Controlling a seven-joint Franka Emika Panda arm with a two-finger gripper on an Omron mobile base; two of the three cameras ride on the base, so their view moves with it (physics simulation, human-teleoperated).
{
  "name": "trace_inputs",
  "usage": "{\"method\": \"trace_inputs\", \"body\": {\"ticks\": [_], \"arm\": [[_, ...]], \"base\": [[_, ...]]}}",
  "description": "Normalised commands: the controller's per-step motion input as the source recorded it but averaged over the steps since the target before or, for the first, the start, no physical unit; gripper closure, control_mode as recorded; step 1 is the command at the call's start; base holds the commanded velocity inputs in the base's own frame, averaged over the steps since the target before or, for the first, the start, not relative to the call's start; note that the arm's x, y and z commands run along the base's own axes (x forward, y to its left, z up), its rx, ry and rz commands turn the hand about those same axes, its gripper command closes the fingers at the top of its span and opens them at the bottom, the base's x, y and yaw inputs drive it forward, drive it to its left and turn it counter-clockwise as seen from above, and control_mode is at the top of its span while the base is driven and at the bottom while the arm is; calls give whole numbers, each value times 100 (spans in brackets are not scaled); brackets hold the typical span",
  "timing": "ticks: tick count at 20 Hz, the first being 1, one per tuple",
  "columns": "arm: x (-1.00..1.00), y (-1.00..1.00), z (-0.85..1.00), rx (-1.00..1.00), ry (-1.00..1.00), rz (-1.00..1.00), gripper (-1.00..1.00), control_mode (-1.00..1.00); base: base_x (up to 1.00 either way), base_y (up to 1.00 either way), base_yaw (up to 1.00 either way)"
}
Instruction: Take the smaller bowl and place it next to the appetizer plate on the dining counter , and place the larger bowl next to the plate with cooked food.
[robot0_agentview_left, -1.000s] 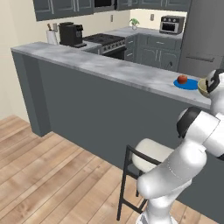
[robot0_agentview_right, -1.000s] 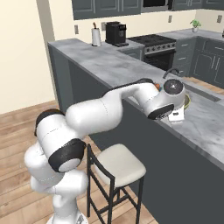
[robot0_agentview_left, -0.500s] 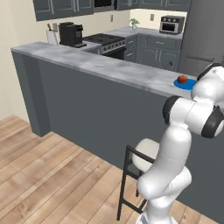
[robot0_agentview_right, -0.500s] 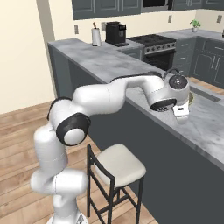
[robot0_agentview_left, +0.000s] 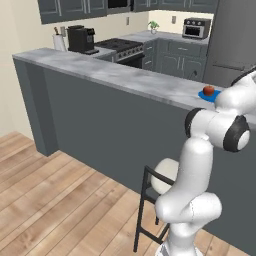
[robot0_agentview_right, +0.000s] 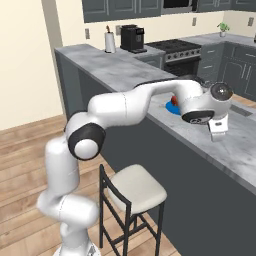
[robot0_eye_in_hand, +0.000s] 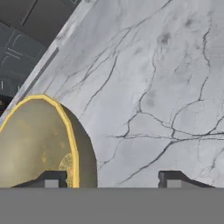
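Note:
The smaller bowl, tan-gold with a lighter yellow rim, rests on the marbled dining counter at the lower left of the hand view. My gripper is open just above it. One fingertip stands over the bowl's inside, the other over bare stone, with the rim between them untouched. In the right base view my gripper points down at the counter, just right of the blue appetizer plate with its red food. The plate also shows in the left base view, beside my arm.
A bar stool stands against the counter's dark front, under my arm. A coffee machine and a paper towel roll stand at the counter's far end. The kitchen range and cabinets lie beyond.
The jaws were shut on the bowl and have opened, letting it go on the counter. The arm swung a little further right along the counter beside the blue plate.

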Motion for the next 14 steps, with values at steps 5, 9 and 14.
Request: {"method": "trace_inputs", "body": {"ticks": [5, 9, 14], "arm": [[-73, 6, 2, 1, -21, 0, -100, -100], [-100, 74, -12, 2, -30, 2, -100, -100], [-70, 100, 7, -18, -7, 5, -100, -100]], "base": [[0, 0, 0], [0, 0, 0], [0, 0, 0]]}}
